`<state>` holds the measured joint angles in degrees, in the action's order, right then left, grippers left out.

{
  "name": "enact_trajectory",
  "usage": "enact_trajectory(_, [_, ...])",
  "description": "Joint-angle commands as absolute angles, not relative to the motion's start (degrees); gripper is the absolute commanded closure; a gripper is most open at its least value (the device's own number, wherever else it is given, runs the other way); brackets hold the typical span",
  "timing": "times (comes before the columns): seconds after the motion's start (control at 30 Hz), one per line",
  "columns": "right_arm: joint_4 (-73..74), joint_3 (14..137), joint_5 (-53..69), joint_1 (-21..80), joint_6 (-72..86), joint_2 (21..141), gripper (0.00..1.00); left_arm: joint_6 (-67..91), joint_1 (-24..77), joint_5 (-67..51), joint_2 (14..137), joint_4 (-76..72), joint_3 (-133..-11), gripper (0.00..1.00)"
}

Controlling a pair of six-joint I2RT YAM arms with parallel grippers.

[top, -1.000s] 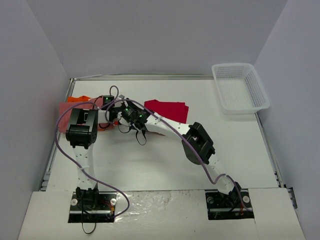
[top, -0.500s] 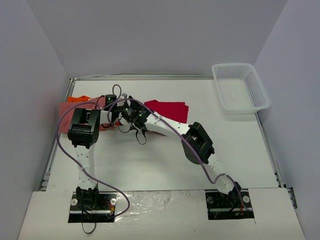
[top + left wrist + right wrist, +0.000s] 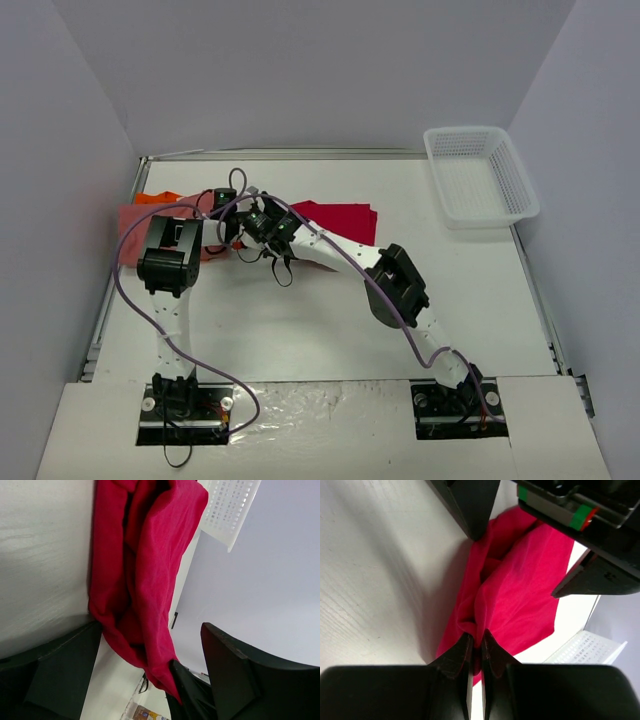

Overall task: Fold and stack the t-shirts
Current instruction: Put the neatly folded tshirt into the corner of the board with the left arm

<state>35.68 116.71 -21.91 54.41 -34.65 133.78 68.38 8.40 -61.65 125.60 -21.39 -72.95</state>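
Note:
The bright red t-shirt lies bunched at the back middle of the table. My right gripper is shut on a fold at the red shirt's left end; in the top view it sits close beside the left gripper. My left gripper is open, its fingers wide apart with the hanging red cloth between them, touching neither pad. A salmon pink t-shirt and an orange one lie at the far left, partly hidden by the left arm.
A white mesh basket stands at the back right corner; it also shows in the left wrist view and the right wrist view. Walls close in the table on three sides. Purple cables loop over both arms.
Both wrists have shifted slightly to the right, close together at the red shirt's left end. The right gripper stays shut on the cloth.

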Motion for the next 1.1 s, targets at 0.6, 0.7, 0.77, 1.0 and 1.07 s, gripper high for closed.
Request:
enact_trajectory(0.6, [34.9,124.5,-22.8,55.7,-33.9,133.2,1.0,64.2,14.1,-62.4,129.5,-13.4,-78.0,0.2])
enact_trajectory(0.7, [35.3,125.3,-22.5,56.1,-33.8,133.9,1.0,66.4,14.1,-63.1,130.3,-16.6,-77.8,0.2])
enact_trajectory(0.77, [35.6,125.9,-22.3,56.2,-33.8,134.3,1.0,67.1,14.1,-63.2,130.5,-17.9,-77.6,0.2])
enact_trajectory(1.0, [36.7,128.1,-21.9,56.9,-33.5,135.9,1.0,69.5,14.7,-64.1,131.7,-21.3,-77.4,0.27])
enact_trajectory(1.07, [37.0,128.7,-21.7,57.0,-33.5,136.3,1.0,70.0,14.9,-64.2,131.7,-21.8,-77.4,0.28])
